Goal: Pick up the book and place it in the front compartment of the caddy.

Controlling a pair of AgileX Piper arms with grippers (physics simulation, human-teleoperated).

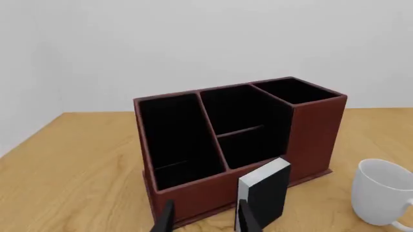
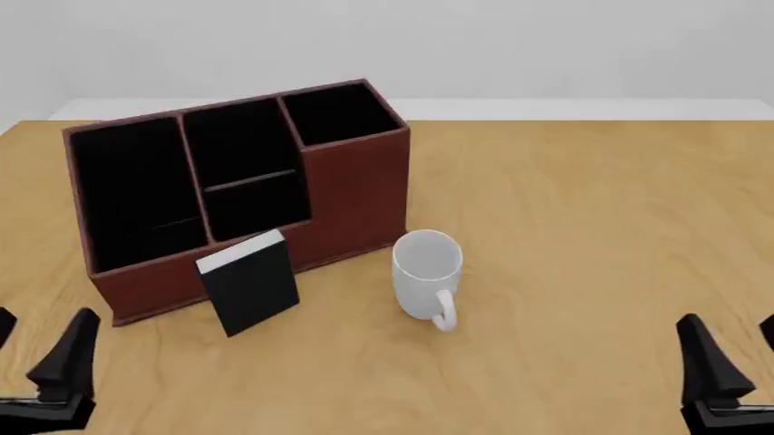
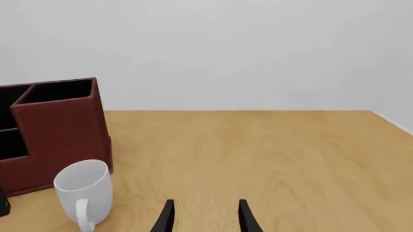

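the book point(image 2: 250, 288) stands upright against the caddy point(image 2: 351, 195), toward the table's left edge. the left gripper point(image 2: 39, 367), nearer, gapes empty; the right gripper point(image 2: 735, 362) too.

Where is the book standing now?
In the front view, the book stands upright at the left, against the caddy's low front wall, left of the white mug.

A simulated desk setting, office-like: a bare light-wood tabletop point(image 2: 581, 227) against blank pale walls, carrying a reddish-brown desk caddy point(image 2: 351, 195) near its far left corner, a small black book point(image 2: 250, 288) and a white mug point(image 2: 427, 272).
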